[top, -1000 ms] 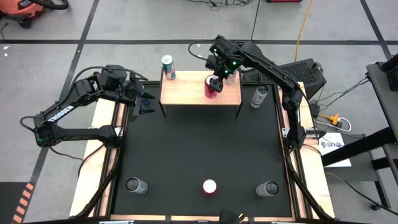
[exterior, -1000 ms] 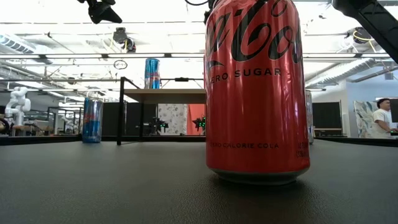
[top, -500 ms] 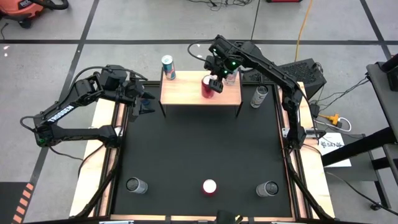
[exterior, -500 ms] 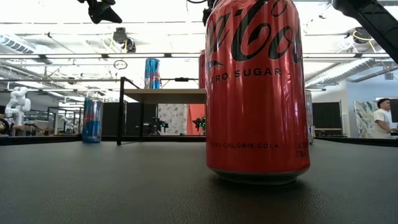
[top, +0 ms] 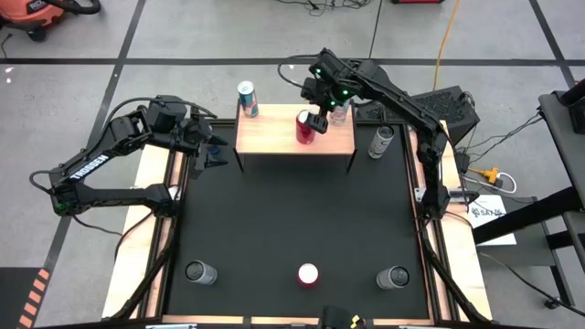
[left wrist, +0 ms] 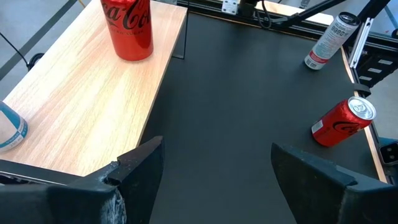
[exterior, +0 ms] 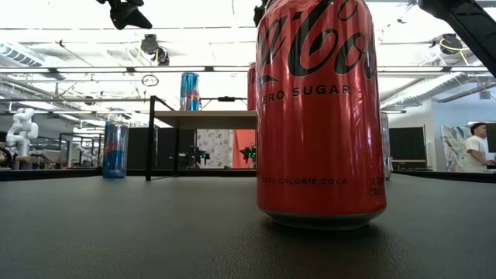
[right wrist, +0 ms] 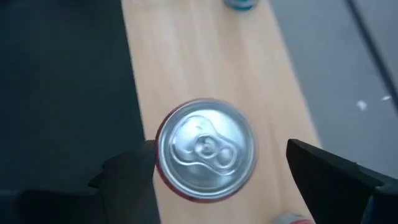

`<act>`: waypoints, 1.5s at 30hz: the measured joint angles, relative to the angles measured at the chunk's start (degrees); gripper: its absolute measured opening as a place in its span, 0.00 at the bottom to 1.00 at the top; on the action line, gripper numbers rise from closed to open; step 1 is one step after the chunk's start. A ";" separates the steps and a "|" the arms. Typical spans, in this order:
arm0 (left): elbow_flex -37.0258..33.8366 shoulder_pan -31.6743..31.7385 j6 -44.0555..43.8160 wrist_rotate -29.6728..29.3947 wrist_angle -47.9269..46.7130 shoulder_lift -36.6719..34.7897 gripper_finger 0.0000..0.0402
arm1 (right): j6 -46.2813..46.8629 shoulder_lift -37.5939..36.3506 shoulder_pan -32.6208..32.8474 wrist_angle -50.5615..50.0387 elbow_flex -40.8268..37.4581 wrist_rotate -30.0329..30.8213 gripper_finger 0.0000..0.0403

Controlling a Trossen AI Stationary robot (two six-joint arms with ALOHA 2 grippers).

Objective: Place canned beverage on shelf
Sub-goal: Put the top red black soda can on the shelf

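Red aluminium marks the key spot from above: a red can [top: 305, 127] stands upright on the shelf [top: 274, 137], right of its middle, directly beneath the right gripper [top: 317, 117], the can's long axis vertical. A blue-and-white can [top: 247, 99] stands at the shelf's far left corner. The left gripper [top: 212, 146] waits off the shelf's left end, clearly the farther of the two. On the black table, a silver can [top: 381, 141] stands just right of the shelf and three more line the near edge: grey [top: 198, 272], red [top: 308, 275], grey [top: 394, 277]. A further can seems to sit behind the right gripper, mostly hidden, and another blue can stands on the table by the left gripper, so the count is eight.

At table level, the near red can [exterior: 319, 116] fills the view; behind it the shelf carries the blue can, with a sliver of red beside it.

From the left wrist, that arm's fingers [left wrist: 140, 171] spread wide and empty over the black table, just off the shelf's end.

From the right wrist, the can's silver lid [right wrist: 205, 148] sits centred between that arm's fingers [right wrist: 127, 177], spread wide of the rim, though contact on one side cannot be ruled out.
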 joint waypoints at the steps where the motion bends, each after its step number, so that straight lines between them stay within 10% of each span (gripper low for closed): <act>1: 0.00 0.00 0.01 0.01 -0.01 0.00 0.75 | 0.10 -0.40 0.00 0.52 0.00 0.31 0.86; 20: 0.00 0.00 0.01 0.01 0.00 -0.01 0.75 | 6.20 -2.56 4.33 1.49 0.02 0.15 0.83; 45: 0.00 0.00 0.02 -0.13 0.00 -0.01 0.75 | 13.86 -0.42 11.66 0.51 0.02 0.23 0.26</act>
